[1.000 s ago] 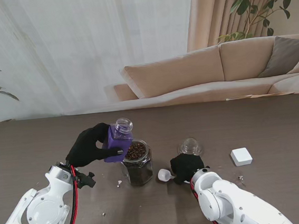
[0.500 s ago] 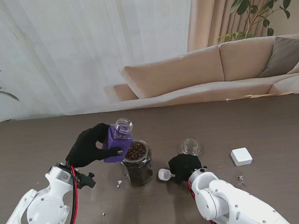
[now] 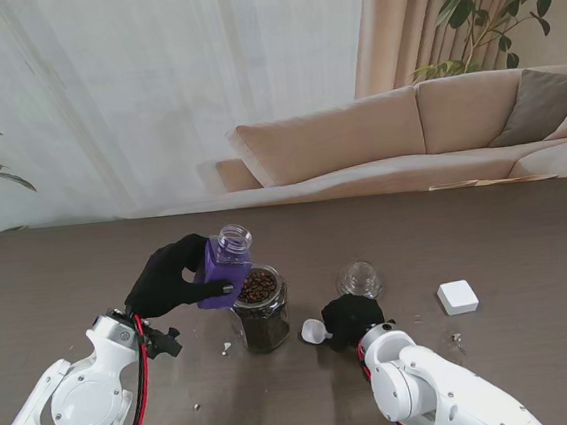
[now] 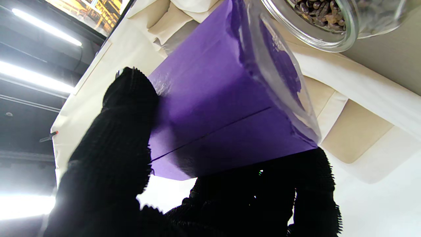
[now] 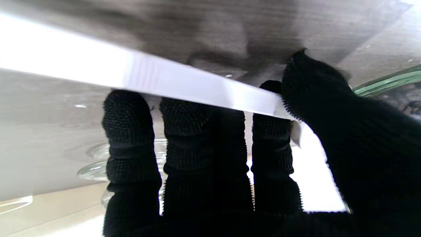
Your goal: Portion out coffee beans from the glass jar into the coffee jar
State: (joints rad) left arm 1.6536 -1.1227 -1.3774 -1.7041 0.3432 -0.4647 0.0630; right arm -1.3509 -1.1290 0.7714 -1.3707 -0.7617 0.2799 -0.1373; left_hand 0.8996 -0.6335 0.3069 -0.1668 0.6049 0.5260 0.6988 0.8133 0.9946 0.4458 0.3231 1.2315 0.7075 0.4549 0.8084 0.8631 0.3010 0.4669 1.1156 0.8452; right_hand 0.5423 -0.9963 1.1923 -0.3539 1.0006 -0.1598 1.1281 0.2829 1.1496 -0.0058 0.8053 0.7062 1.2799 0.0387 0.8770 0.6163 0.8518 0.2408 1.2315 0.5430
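Observation:
My left hand (image 3: pixel 167 276) is shut on the purple-labelled coffee jar (image 3: pixel 223 270), held off the table and tilted, its open clear neck pointing up and away. In the left wrist view the black fingers (image 4: pixel 121 131) press on the purple label (image 4: pixel 223 108). Right beside and under it stands the open glass jar (image 3: pixel 261 311) filled with coffee beans (image 4: pixel 315 13). To the right of that jar, my right hand (image 3: pixel 353 318) is shut on a white spoon (image 3: pixel 314 331), whose bowl points toward the glass jar, low over the table. The spoon's handle (image 5: pixel 197 85) crosses my fingertips.
A glass lid (image 3: pixel 359 279) lies on the brown table (image 3: pixel 487 243) just beyond my right hand. A small white box (image 3: pixel 457 297) sits farther right. Small crumbs lie near the glass jar's base (image 3: pixel 226 348). A sofa stands behind the table's far edge.
The right hand and spoon shifted only slightly beside the glass jar, and the right forearm drew in a little. The left hand and purple jar stayed still.

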